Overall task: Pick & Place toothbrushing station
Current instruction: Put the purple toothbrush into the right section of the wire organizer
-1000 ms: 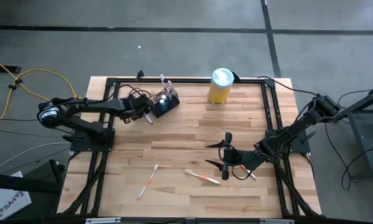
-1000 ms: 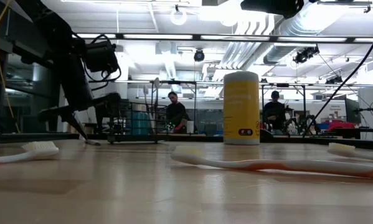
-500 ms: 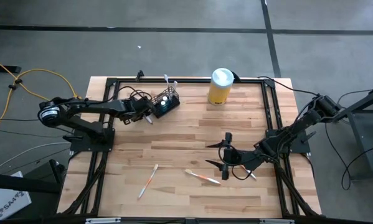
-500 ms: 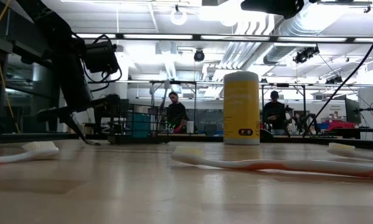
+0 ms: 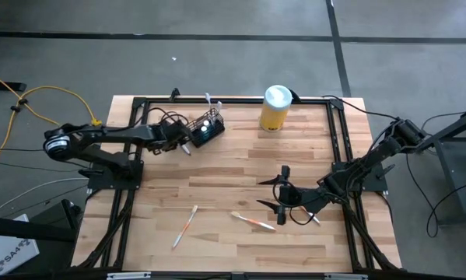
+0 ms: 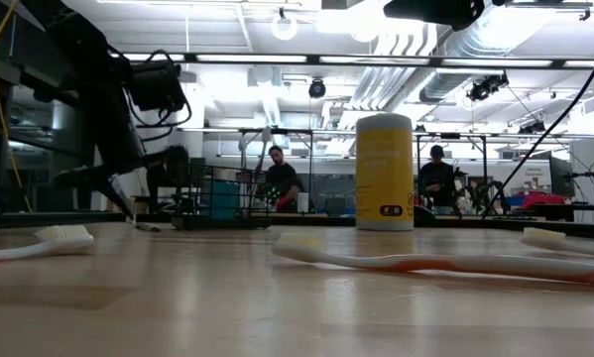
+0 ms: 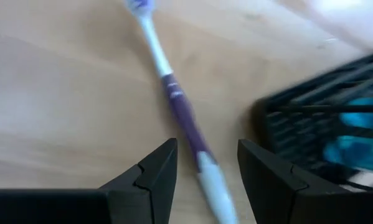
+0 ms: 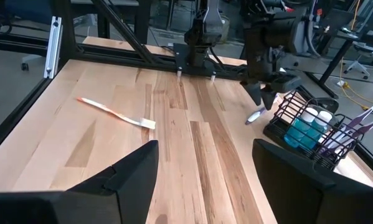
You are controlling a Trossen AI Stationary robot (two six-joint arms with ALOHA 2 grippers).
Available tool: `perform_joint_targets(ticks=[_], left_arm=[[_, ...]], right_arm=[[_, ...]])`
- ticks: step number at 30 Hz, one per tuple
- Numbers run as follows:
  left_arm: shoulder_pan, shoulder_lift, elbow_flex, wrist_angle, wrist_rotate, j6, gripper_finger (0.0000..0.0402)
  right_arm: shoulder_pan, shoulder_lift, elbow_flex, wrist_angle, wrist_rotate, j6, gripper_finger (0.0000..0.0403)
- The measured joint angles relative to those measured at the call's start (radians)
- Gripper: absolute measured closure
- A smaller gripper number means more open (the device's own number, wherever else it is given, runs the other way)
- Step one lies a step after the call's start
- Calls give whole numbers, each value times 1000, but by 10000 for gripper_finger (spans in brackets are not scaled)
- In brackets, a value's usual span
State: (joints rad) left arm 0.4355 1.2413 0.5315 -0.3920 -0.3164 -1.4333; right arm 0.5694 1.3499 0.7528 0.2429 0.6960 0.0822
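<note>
left gripper near the table's far-left corner, fingers parted, holding nothing; a purple-handled toothbrush lies on the wood between them. the arm has pulled back slightly toward the left edge in the last second. just right of it, the toothbrushing station stands at the far edge, tilted, turned a little from a second ago and steady since. judgement: set down and released, placement about done. right gripper waits wide open, empty, toward the right edge.
</note>
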Motion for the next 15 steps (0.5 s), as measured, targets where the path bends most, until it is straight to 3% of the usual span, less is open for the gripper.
perform_joint_targets(ticks=[15], left_arm=[[22,-27,2,-3,-27,22,239]], right_arm=[[0,0,0,0,0,1,151]])
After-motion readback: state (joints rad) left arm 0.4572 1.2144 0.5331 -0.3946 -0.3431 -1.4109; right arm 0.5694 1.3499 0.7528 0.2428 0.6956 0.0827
